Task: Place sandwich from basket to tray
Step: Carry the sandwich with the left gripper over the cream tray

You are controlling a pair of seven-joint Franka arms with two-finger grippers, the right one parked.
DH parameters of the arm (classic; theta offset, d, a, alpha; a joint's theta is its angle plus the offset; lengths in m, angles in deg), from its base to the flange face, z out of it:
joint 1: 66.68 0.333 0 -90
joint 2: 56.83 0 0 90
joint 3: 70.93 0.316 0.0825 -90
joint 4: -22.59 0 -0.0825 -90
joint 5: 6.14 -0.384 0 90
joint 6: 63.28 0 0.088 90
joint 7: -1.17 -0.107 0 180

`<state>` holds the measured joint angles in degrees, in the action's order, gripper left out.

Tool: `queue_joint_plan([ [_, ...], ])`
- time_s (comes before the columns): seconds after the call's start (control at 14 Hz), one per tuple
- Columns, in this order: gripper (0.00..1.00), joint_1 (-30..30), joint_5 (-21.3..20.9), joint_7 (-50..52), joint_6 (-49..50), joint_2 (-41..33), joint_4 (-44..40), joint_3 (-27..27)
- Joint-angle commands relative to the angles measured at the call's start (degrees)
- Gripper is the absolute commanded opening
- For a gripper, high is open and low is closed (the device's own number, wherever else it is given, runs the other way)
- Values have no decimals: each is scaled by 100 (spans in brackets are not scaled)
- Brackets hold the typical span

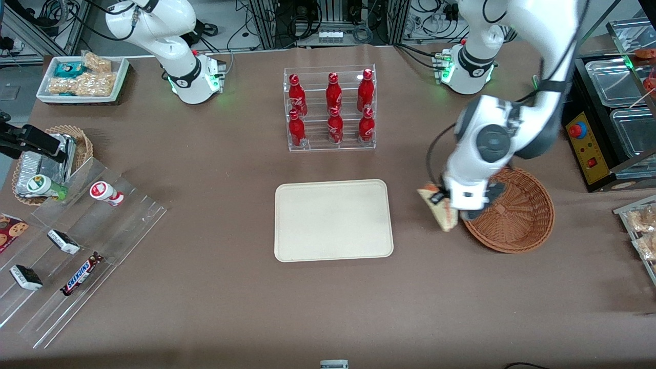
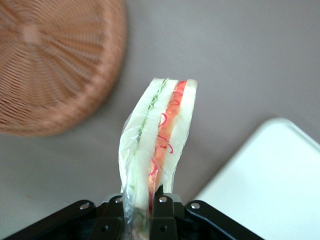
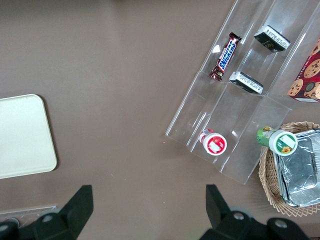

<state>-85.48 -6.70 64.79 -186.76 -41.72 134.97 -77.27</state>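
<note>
Carry step: pincer (image 2: 141, 207) clamped on sandwich (image 2: 156, 140), held above the tabletop (image 1: 215, 164) between basket (image 1: 523, 215) and tray (image 1: 333, 220). Next, likely: travel over tray, lower, release.

Gripper (image 1: 445, 201) holds sandwich (image 1: 438, 208) between basket (image 1: 517, 215), tray (image 1: 333, 220).

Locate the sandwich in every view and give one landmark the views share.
Front view: sandwich hangs from the gripper, between basket and tray, off the table.
Left wrist view: sandwich clamped in the gripper.
Right wrist view: not in it.
Shared landmark: the tray.
</note>
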Motion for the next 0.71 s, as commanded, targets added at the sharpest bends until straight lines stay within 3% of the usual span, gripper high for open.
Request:
queue_joint_plan([
  [0.0,5,-736,-84,414,114,877,-1083,80],
  [0.43,5,-1775,-567,318,105,2372,-2895,81],
  [0.64,5,-2038,-567,-417,70,2611,-3143,80],
])
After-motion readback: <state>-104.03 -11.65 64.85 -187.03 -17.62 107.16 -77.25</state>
